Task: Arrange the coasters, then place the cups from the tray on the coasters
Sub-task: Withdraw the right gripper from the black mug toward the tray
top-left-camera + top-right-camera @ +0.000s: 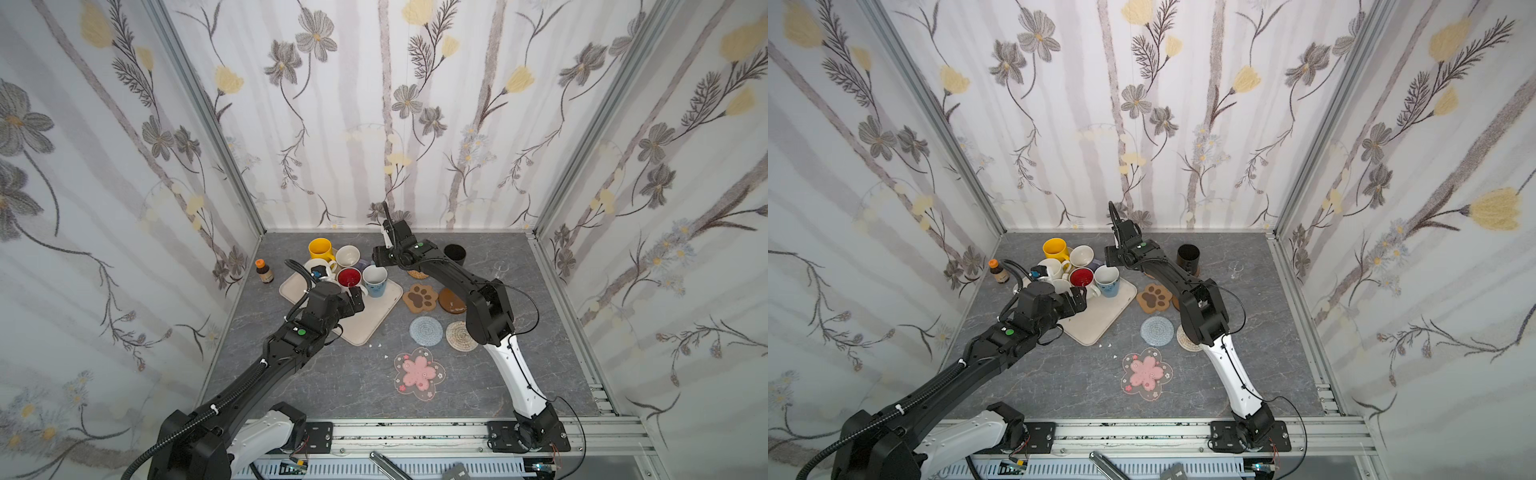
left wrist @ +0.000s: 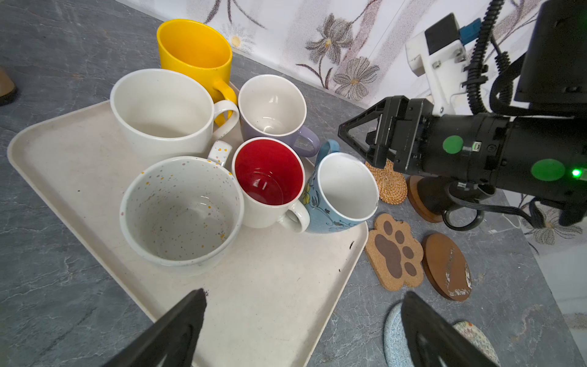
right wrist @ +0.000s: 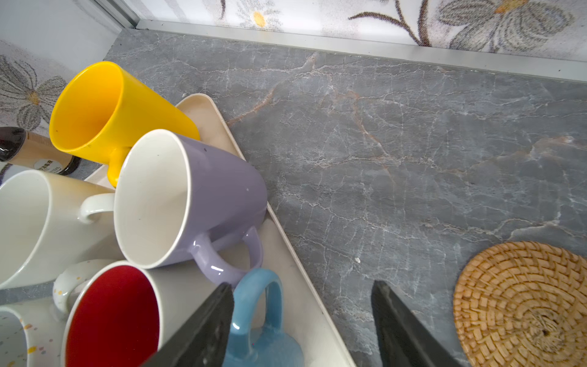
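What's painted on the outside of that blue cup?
The blue cup carries dark curling vines and small yellow flowers; the left wrist view shows it best.

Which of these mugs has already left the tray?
The black mug: it stands alone on a brown wooden coaster, while the other six mugs crowd together on the tray.

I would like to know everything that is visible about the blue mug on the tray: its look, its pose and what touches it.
The blue mug looks like glazed ceramic: light blue outside with a painted yellow flower and dark vines, white and empty inside, with a blue loop handle. It stands upright at the edge of the beige tray, close against the red-lined mug. The handle lies between the open fingers of the right gripper, near one finger; contact cannot be told.
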`<action>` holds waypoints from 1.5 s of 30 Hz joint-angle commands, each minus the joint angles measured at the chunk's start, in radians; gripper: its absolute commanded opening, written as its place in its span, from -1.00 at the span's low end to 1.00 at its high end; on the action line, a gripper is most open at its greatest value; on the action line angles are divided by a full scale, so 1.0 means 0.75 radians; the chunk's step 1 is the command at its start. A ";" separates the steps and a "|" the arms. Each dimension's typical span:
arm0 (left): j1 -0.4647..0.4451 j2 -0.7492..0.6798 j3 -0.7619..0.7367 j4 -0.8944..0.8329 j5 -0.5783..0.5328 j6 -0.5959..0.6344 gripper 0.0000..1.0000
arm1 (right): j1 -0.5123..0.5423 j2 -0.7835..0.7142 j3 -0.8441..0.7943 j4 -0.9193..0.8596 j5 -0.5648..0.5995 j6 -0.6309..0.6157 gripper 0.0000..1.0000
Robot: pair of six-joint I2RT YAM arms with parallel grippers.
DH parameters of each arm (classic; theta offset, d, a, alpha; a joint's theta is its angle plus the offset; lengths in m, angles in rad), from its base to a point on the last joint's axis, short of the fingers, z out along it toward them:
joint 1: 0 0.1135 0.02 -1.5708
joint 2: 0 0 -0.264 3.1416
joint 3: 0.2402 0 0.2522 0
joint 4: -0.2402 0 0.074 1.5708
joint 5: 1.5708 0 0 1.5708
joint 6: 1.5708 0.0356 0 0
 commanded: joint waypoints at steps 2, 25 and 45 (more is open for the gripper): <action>0.002 -0.026 -0.015 0.004 -0.015 0.000 0.97 | 0.010 0.016 0.012 -0.026 0.049 -0.005 0.33; 0.004 -0.025 -0.008 0.005 -0.007 0.007 0.97 | 0.012 -0.102 -0.128 -0.111 0.068 -0.040 -0.27; 0.004 -0.009 -0.008 0.007 -0.012 0.005 0.97 | 0.042 -0.367 -0.575 0.038 0.014 -0.057 -0.40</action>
